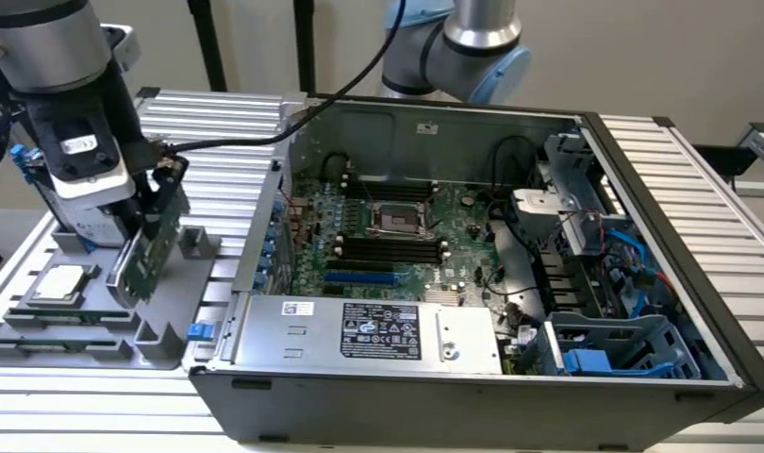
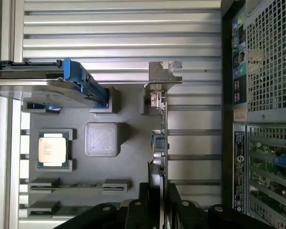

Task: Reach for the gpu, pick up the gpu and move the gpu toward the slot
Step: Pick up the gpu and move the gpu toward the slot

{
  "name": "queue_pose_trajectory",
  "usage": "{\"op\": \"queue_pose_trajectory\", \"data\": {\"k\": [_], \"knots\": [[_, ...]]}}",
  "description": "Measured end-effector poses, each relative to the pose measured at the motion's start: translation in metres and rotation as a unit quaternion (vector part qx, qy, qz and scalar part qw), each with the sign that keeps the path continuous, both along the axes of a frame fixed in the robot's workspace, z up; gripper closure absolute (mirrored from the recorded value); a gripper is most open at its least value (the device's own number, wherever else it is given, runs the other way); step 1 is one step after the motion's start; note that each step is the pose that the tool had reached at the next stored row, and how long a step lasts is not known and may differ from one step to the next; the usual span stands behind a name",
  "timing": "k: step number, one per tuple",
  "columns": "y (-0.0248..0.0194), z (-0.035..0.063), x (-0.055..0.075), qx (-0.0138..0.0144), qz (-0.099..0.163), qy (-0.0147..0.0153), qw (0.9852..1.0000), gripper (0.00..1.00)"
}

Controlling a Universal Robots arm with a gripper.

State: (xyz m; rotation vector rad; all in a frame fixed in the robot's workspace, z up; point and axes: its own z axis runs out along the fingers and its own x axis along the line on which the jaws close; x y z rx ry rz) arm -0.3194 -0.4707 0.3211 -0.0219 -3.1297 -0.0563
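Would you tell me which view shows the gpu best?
The exterior view: the gpu shows its green face, tilted over the grey tray, in the gripper. The wrist view shows it edge-on between the fingers, bracket at the far end.

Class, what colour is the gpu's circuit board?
Green. The gpu shows best in the exterior view.

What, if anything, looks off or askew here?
Only the gpu: clamped in the gripper over the tray, it leans in the exterior view instead of standing upright. No damage or spill visible; the CPU and memory sticks lie flat in their tray pockets.
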Motion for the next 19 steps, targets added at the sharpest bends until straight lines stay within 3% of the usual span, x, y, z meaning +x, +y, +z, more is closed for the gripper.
{"op": "queue_pose_trajectory", "data": {"k": [8,19], "knots": [[-0.0017,0.0365,0.017,0.0001,0.0,0.0013,1.0,0.74],[-0.0055,0.0863,0.062,0.0032,0.001,0.0031,1.0,0.74]]}}
